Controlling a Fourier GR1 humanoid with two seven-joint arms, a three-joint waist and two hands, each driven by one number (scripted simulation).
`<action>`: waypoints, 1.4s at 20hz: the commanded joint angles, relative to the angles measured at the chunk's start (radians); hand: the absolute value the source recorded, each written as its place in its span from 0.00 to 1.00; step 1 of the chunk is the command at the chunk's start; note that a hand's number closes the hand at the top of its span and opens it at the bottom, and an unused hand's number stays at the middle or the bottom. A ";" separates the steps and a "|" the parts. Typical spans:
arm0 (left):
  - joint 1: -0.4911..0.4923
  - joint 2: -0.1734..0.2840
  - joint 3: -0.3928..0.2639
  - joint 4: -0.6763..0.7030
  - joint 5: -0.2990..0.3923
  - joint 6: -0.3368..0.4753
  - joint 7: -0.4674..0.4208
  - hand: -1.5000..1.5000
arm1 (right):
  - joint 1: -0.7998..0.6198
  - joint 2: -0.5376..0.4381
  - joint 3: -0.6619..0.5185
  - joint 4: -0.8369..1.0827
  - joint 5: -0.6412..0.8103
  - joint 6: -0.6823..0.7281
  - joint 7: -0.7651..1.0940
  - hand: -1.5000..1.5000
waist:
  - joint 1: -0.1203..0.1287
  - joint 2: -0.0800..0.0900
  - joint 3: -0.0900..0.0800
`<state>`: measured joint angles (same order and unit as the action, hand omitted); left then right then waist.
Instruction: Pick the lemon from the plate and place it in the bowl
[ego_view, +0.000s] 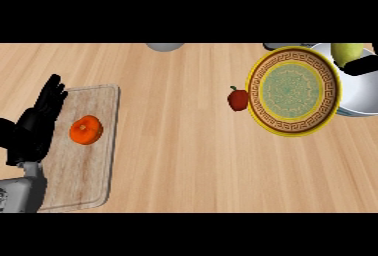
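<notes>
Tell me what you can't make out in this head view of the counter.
- Right hand: only black fingers show at the right edge, over the lemon; the grip cannot be judged.
- Lemon: partly covered by those fingers.
- White bowl: cut off by the right edge, partly hidden behind the plate.
- Grey object at the top edge: cut off, not identifiable.
- Left hand: wrist partly cut by the left edge.
</notes>
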<state>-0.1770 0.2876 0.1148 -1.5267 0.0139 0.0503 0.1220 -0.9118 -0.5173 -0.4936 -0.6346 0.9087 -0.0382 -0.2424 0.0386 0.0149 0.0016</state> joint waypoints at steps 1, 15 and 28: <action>-0.010 -0.013 -0.009 -0.007 -0.001 0.004 0.000 0.50 | 0.005 -0.101 0.112 0.106 0.170 0.050 0.119 1.00 | 0.011 0.007 -0.003; -0.002 -0.023 -0.011 0.017 -0.014 0.002 -0.023 0.50 | -0.061 -0.123 -0.216 0.391 -0.169 0.148 -0.135 0.00 | 0.010 0.010 0.005; -0.014 -0.017 0.001 -0.023 -0.005 0.002 0.007 0.50 | 0.084 -0.422 -0.455 0.477 -0.413 0.495 -0.184 0.00 | -0.005 0.011 0.006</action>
<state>-0.1652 0.2717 0.1107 -1.5530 0.0066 0.0482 0.1208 -0.8886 -0.8549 -0.9263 -0.1747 0.5213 0.3509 -0.4144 0.0413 0.0238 0.0068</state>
